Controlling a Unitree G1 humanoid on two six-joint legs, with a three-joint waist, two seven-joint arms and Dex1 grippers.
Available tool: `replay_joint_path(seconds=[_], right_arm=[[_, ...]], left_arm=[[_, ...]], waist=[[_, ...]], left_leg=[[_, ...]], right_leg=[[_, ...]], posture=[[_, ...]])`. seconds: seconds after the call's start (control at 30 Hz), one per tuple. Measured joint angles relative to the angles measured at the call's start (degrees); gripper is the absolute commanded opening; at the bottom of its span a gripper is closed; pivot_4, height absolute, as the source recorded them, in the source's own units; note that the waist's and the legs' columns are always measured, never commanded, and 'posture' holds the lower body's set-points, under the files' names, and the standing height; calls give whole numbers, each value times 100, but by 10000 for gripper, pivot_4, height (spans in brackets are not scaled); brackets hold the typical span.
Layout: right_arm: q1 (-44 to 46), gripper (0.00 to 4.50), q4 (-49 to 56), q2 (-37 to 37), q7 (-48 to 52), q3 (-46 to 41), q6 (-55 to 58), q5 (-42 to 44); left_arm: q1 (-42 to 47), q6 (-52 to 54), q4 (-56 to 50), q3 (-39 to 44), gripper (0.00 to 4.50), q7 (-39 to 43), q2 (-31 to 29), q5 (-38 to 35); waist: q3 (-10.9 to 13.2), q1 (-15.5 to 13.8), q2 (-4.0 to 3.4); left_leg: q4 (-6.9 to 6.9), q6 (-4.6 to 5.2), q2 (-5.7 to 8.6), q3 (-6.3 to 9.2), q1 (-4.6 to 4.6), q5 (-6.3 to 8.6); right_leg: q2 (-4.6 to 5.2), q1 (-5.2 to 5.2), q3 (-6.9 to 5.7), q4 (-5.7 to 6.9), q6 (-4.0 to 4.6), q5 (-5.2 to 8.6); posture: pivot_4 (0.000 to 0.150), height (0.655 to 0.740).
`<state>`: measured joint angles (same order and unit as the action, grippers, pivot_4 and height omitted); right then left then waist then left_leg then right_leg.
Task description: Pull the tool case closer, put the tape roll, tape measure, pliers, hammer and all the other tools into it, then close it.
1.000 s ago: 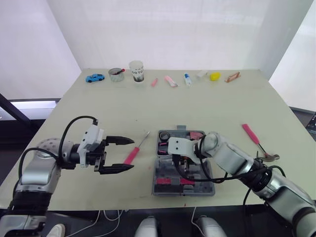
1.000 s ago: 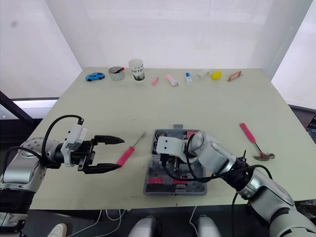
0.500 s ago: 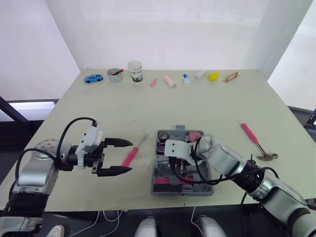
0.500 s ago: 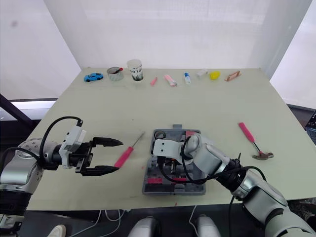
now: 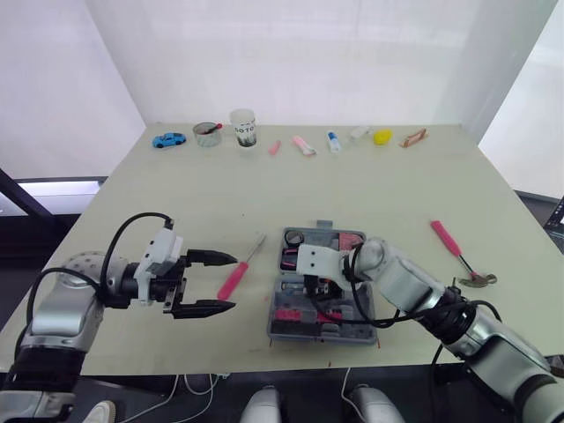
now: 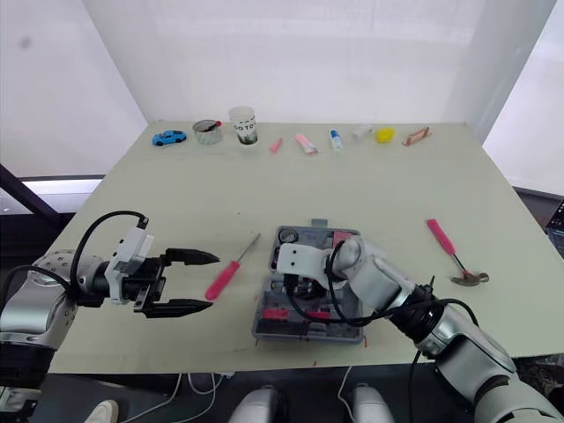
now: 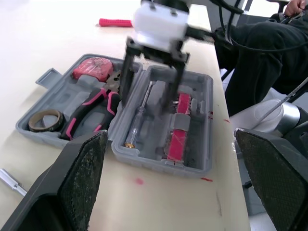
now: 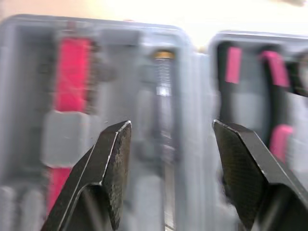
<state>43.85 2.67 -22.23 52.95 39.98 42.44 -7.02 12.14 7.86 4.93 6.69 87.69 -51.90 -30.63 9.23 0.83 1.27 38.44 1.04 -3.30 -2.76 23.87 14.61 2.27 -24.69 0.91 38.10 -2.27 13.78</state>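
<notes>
Left of the open grey tool case [image 5: 322,332], the left end effector [image 5: 226,282] hovered with its fingers spread wide. A pink-handled screwdriver [image 5: 243,266] lay between it and the case. The case's far half held the tape roll [image 7: 43,120], pliers [image 7: 94,113] and red tape measure [image 7: 94,67]. Over the case's hinge hung the right end effector [image 8: 172,126], fingers apart. The hammer [image 5: 460,256] lay on the surface [image 5: 352,185] well right of the case.

Robot test lab with a staged tabletop.
A white backdrop [image 5: 308,62] stands behind the table [image 5: 370,189]; a toy car [image 5: 168,139], a cup [image 5: 243,127] and other small props line its far edge, and cables [image 5: 196,389] dangle below its near edge.
</notes>
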Motion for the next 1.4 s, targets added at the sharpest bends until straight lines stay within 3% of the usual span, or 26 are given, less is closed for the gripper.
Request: replay_joint_path(seconds=[0.07, 0.17, 0.2, 0.3, 0.97, 1.27, 1.4], right_arm=[[-59, 27233, 192, -55, -9, -172, 13, 40], [-280, 17023, 367, -39, -53, -542, 85, 235], [-333, 10816, 374, -35, -63, -624, 95, 306], [-620, 1135, 364, -8, -76, -834, -318, 474], [-1128, 1135, -1153, 308, -237, -949, -1995, 392], [-1162, 1135, -1322, 330, -239, -943, -2138, 303], [-1379, 1135, -1379, 640, -393, -1355, -2113, 532]], left_arm=[[10, 0, -2, 0, 45000, -6, 0, 0], [25, 1, 1, 3, 45000, -25, 1, -1], [40, 1, 0, 3, 45000, -34, 3, 0], [116, -5, 1, 3, 45000, -48, 16, 0], [188, -76, 31, 1, 45000, -68, 102, 9], [103, -78, 26, 1, 45000, -130, 114, 9], [98, -77, 28, 3, 45000, -248, 212, 8]], waist=[[0, 1, 0], [0, -2, 0], [0, -2, 0], [0, 1, 0], [-6, 17, 7], [-17, -4, 17], [-24, 6, 29]], left_leg=[[-3, 0, 0, 0, 0, 0], [-5, 0, 0, -2, 1, 0], [-4, 0, 0, -3, 1, 0], [-4, 0, 0, -1, 1, 0], [-2, 0, 0, -1, -13, 0], [20, 0, 0, 0, -24, -1], [25, -1, -1, -1, -25, -2]], right_leg=[[0, -1, 0, -1, 1, 1], [0, 0, 1, -4, 1, 1], [0, 0, 2, -5, 1, 1], [-1, 0, 1, -4, 1, 1], [-4, 7, 5, 4, 0, 0], [-4, 12, 9, 40, 2, 1], [-5, 11, 11, 49, 2, 1]], posture=[[1500, 7400], [1500, 7400], [1500, 7400], [1500, 7400], [1500, 7400], [1500, 7400], [1500, 7400]])
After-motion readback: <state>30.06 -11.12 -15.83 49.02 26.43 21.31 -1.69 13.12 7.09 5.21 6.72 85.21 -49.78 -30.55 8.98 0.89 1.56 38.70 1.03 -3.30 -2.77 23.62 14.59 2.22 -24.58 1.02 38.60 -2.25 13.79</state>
